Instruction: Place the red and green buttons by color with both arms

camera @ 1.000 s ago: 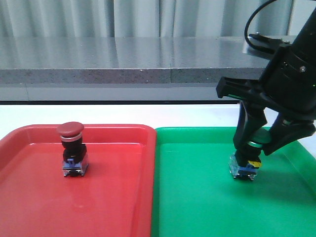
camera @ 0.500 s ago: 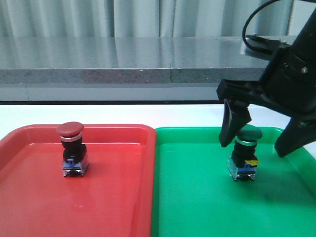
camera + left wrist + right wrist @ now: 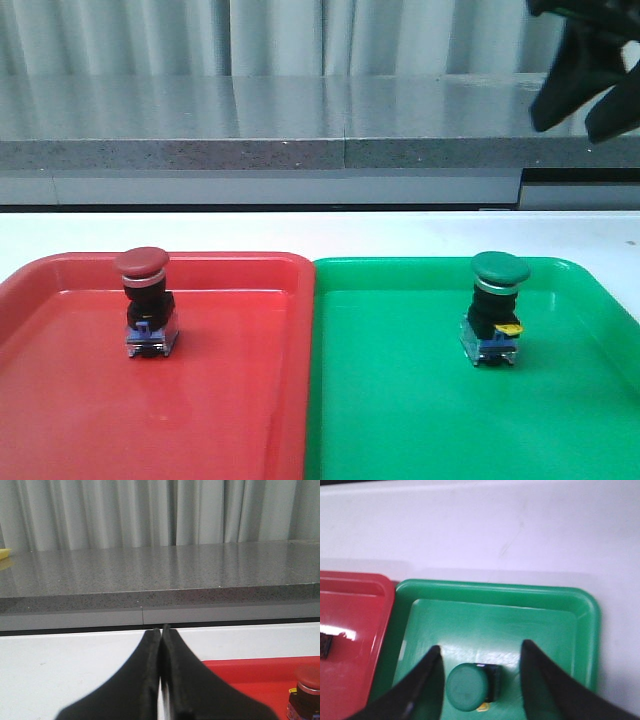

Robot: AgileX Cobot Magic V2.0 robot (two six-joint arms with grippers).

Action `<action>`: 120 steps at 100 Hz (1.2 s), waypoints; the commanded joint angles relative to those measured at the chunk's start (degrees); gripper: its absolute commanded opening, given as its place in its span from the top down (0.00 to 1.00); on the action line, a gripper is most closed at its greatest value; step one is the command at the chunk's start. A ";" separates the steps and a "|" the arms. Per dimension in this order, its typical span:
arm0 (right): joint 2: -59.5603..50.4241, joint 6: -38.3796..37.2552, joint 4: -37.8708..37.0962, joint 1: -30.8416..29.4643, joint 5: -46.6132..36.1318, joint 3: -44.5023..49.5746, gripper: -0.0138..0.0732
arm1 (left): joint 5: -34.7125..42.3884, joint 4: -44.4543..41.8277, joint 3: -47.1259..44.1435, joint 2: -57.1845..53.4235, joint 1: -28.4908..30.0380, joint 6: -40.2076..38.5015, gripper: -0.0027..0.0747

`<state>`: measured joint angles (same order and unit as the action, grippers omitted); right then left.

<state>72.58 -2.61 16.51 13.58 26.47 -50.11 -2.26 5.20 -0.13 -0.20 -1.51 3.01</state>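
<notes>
The dark-red-capped button (image 3: 143, 300) stands upright in the red tray (image 3: 230, 400). Upright in the green tray (image 3: 400, 420) is the green-capped button (image 3: 497, 305). My right gripper (image 3: 580, 112) hangs high above it at the upper right. In the right wrist view it (image 3: 481, 649) is open, and the green button (image 3: 467, 687) shows far below between the fingers, untouched. My left gripper (image 3: 161, 630) is shut with nothing in it, over the white table beside the red tray (image 3: 250, 667). The red button (image 3: 306, 690) shows at that view's edge.
The two trays sit side by side, touching, on a white table (image 3: 330, 230). A grey stone counter (image 3: 250, 120) with curtains behind it runs along the back. White table (image 3: 485, 525) lies beyond the green tray's rim (image 3: 495, 587).
The right gripper opened off the green button, then rose up and away to the upper right. The green button stayed upright in the green tray. The red button has not moved.
</notes>
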 commanded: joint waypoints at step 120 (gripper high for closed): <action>-42.78 7.16 -16.51 -16.50 -32.32 30.88 0.91 | 4.94 0.63 -0.63 -1.90 -0.01 -0.40 0.99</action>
<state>33.19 4.21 0.59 -2.89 -0.84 -19.19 -2.26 5.20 -0.13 -0.20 -1.51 3.01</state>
